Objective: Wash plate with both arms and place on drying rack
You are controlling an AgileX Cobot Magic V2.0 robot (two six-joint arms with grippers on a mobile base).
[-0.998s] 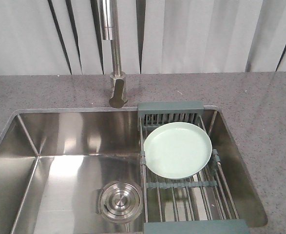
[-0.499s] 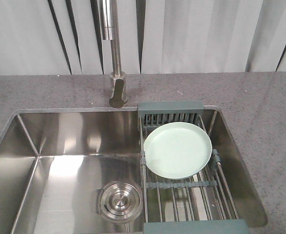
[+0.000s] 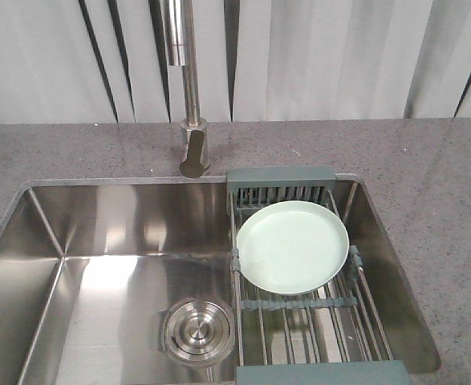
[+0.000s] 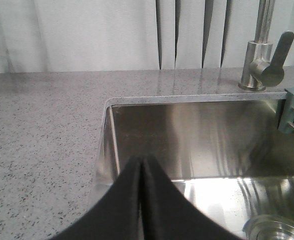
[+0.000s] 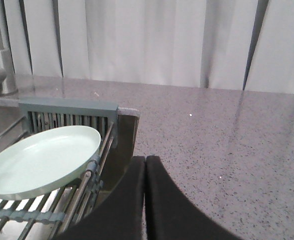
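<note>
The pale mint-green plate (image 3: 293, 246) lies flat on the drying rack (image 3: 299, 317), which spans the right side of the steel sink (image 3: 99, 241). The right wrist view shows the same plate (image 5: 41, 159) resting on the rack (image 5: 69, 112) to the left of my right gripper (image 5: 145, 159). That gripper is shut and empty, hovering over the sink's right edge and the counter. My left gripper (image 4: 140, 159) is shut on nothing, above the sink's left rim. Neither arm appears in the front view.
A steel tap (image 3: 188, 88) rises behind the sink, its lever (image 4: 277, 60) also showing in the left wrist view. A round steel drain (image 3: 197, 329) sits in the basin floor. Speckled grey counter (image 3: 436, 184) surrounds the sink, with pale curtains behind.
</note>
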